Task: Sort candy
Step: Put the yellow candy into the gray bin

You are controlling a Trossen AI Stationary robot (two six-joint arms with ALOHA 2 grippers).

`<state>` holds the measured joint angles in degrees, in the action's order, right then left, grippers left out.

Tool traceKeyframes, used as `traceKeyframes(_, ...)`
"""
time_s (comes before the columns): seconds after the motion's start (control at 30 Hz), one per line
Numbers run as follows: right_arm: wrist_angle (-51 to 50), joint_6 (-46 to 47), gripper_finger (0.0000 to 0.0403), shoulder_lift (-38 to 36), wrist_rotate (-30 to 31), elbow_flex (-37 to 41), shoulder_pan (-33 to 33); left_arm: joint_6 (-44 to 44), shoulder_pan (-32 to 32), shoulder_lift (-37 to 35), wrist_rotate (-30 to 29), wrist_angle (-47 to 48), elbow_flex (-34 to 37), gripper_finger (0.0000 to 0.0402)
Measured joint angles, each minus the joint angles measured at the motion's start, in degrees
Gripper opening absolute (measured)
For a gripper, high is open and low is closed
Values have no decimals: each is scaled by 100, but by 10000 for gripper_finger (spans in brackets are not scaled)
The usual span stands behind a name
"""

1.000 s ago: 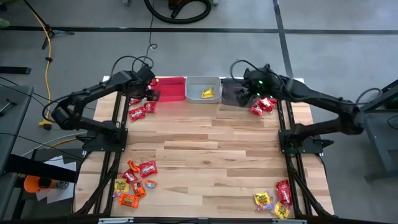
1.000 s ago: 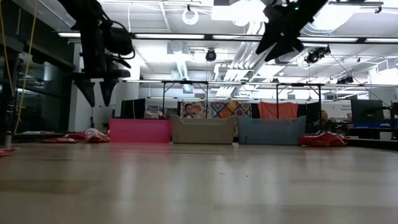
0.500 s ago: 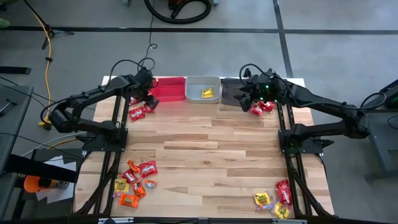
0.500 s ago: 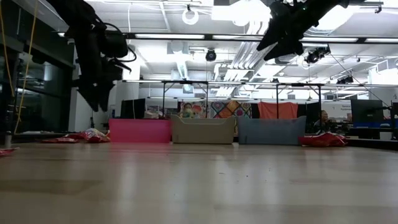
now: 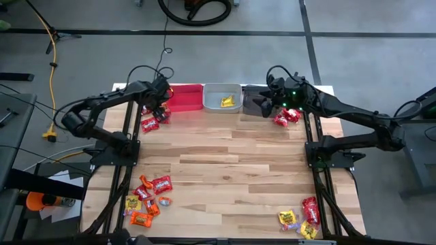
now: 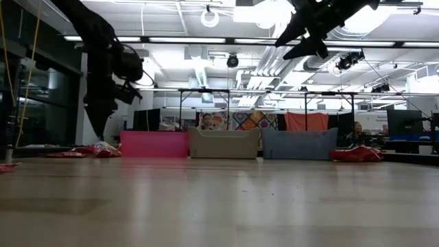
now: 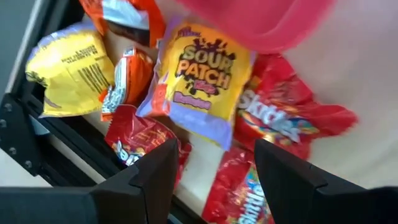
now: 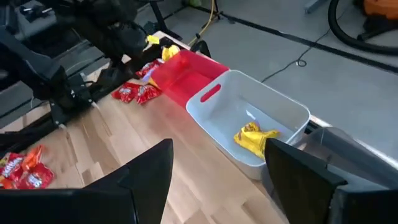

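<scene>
We see the left gripper (image 7: pixel 211 180), fingers spread and empty, hanging over a candy pile (image 7: pixel 205 81) near the bench's far left corner, while the right gripper (image 8: pixel 217 180), also spread, hovers by the far right corner.

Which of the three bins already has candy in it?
The middle one, the clear grey bin: a yellow candy lies inside. The red bin shows none; the dark bin's inside is unclear.

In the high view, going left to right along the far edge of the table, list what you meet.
Left gripper over red candies → red bin → clear grey bin holding a yellow candy → dark bin → right gripper → red candy pile.
</scene>
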<state>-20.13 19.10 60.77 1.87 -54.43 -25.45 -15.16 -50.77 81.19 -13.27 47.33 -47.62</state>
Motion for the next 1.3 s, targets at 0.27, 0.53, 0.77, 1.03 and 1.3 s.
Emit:
traceKeyframes(0.27,14,423,250,46,8,0,0,-149,-183,452,-145,-378,-9,193)
traceKeyframes(0.53,158,642,250,48,83,0,0,-342,-179,452,54,-560,-4,172)
traceKeyframes(0.77,156,641,250,48,102,0,0,117,-215,452,3,-488,-2,152)
traceKeyframes(1.03,156,596,250,48,177,0,0,199,10,973,-283,-363,-2,152)
traceKeyframes(1.3,154,596,250,48,195,0,0,594,164,1545,-545,-341,-26,152)
